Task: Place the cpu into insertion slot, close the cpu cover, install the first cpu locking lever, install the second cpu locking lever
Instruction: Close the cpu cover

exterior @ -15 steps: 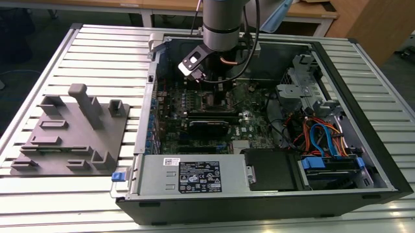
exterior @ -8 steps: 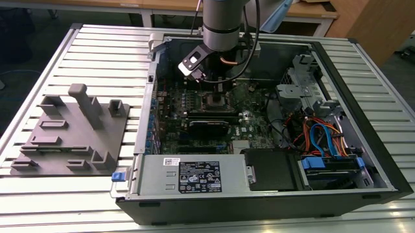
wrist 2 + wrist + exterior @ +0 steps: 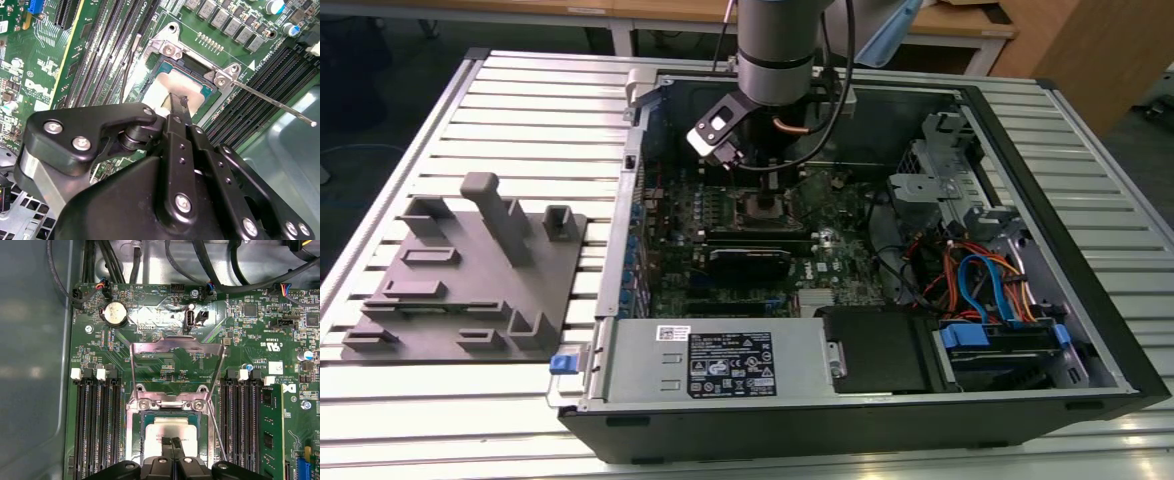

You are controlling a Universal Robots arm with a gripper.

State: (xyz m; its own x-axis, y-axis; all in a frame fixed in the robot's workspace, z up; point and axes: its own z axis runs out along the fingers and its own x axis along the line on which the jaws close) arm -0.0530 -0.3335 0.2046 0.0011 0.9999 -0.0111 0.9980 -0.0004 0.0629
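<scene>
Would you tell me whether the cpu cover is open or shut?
Open: the cpu cover is swung back, leaving the cpu exposed in the insertion slot.

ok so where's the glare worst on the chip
Second wrist view: the chip is washed out white beside the end effector; first wrist view: only a soft sheen on it; exterior view: the glare falls on the table slats instead.

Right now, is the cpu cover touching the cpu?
Apart. In the first wrist view the cpu cover stands swung open, clear of the cpu below.
</scene>
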